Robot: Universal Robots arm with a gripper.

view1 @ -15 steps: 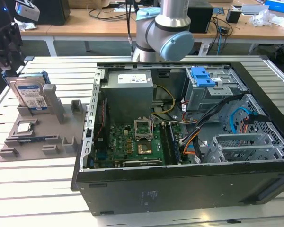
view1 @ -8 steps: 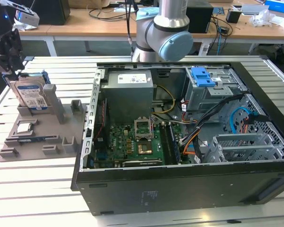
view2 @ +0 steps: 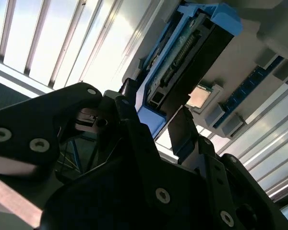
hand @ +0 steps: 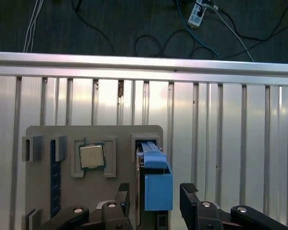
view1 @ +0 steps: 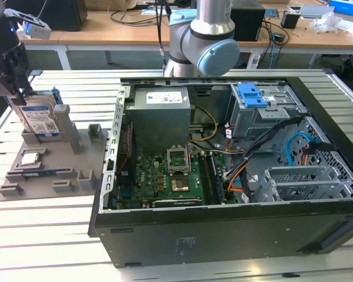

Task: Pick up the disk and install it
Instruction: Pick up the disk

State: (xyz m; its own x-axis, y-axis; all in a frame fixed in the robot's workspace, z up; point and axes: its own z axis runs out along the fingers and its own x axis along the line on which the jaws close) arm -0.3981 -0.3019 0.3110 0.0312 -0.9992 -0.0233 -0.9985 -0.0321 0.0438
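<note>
- Exterior view: the black pincer [view1: 17,70] hangs at the exterior view's far left, right at the top of the disk [view1: 40,120].
- The disk stands up on its edge in a slot of a flat grey holder [view1: 47,170]. Its label faces the near side.
- In the first wrist view the pincer [hand: 156,189] is spread wide, with one finger on each side of the disk [hand: 156,175].
- A thin gap shows between the blue rail and the finger on the bare side. On the other side I cannot tell if the finger touches.
- In the second wrist view the pincer [view2: 156,108] has the blue end of the disk [view2: 182,62] between its two fingers. It does not squeeze the disk.
- A small square chip [hand: 91,156] sits in its own pocket of the holder [hand: 38,191]. It is near the disk, with a low grey wall between them.
- On the disk's other side the holder ends, and bare slats of the tabletop [hand: 221,143] give open room.
- Past the holder is the long metal edge of the tabletop, and then a dark floor with cables [hand: 182,28].
- In the exterior view a grey post [view1: 63,120] stands just beside the disk, on the exterior view's right.
- The open computer case [view1: 223,235] lies to the exterior view's right, and its metal edge is just beside the holder.
- Far inside the case a blue bracket [view1: 251,94] sits on a metal cage, well apart from the disk.
</note>
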